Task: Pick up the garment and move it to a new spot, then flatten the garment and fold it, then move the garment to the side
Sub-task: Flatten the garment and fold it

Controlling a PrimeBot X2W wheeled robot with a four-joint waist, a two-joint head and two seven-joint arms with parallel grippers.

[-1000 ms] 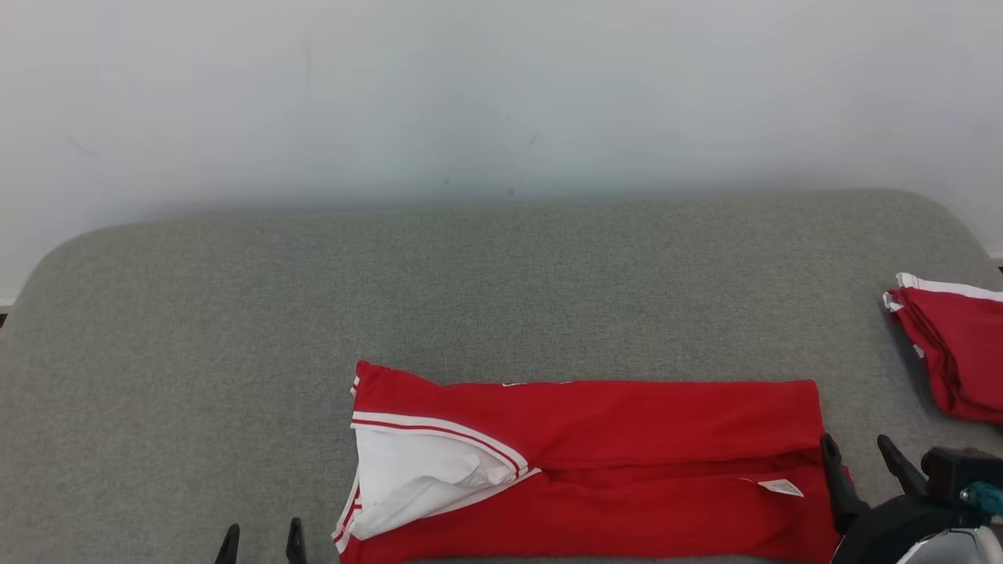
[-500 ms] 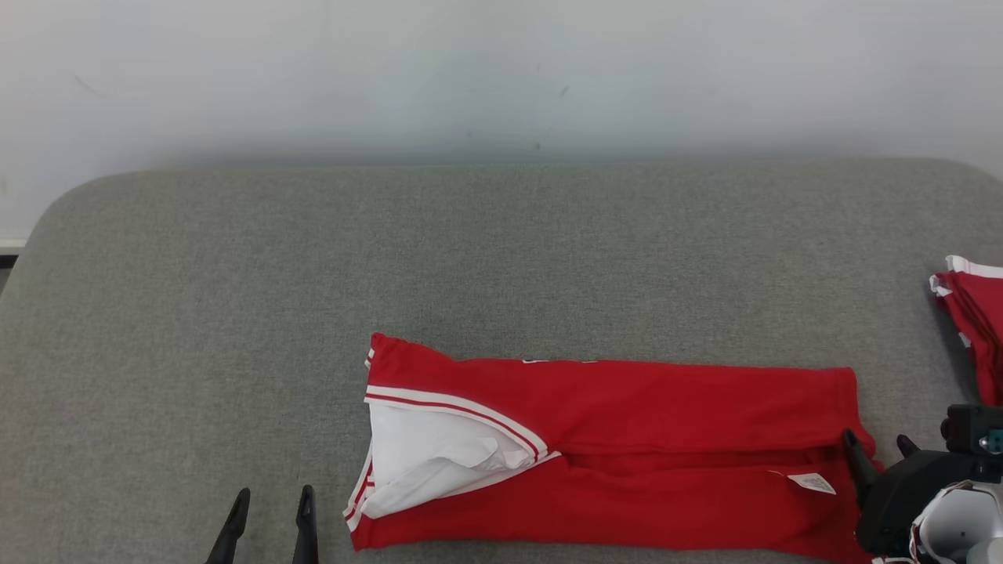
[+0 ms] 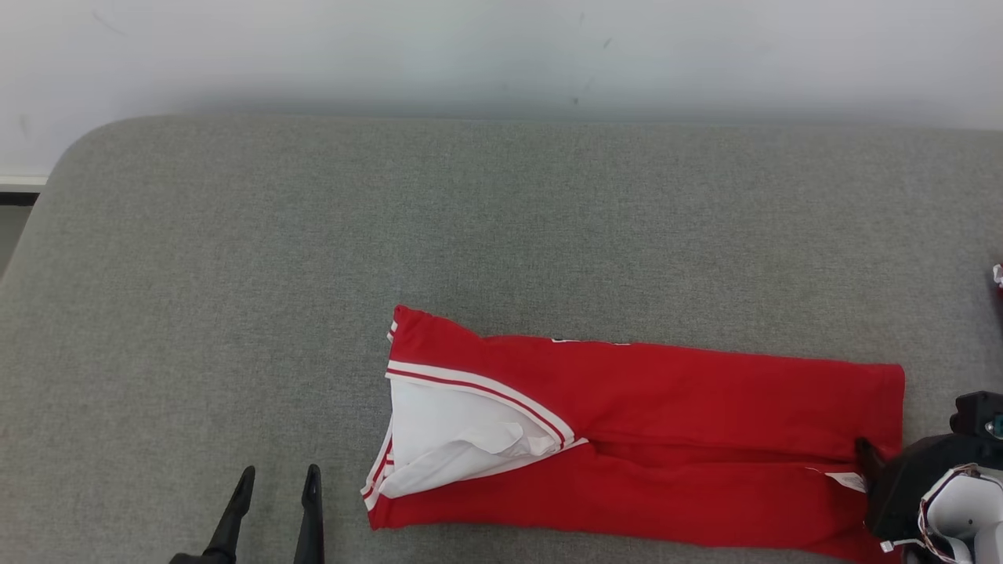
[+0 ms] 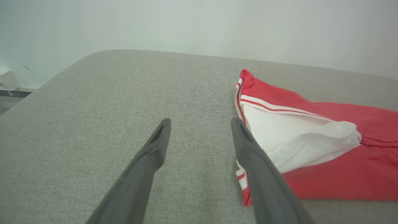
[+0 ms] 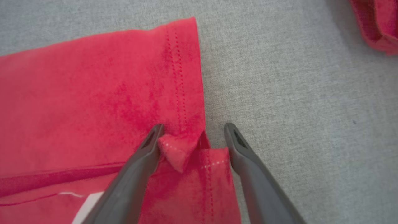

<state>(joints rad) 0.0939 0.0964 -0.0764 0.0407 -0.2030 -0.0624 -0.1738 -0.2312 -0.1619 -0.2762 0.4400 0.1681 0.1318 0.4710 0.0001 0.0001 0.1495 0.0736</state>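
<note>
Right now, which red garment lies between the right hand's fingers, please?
The long garment with the white panel: its hem sits in the open right hand; the other red garment lies apart.

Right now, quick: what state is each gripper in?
Left gripper: open, empty, over the grey cushion beside the red garment.
Right gripper: open, straddling the garment's hem, not clamped.

Location type: a bare indoor workroom, likely a lab; the exact kind cannot be told. Indicators: a padded surface [image 3: 235, 235] covered in grey woven fabric, rounded at the corners, set against a plain white wall [image 3: 470, 47] with scuffs; a pale skirting strip [image 3: 19, 181] at the wall's foot; a red garment [image 3: 666, 399] laid flat on the padding.
</note>
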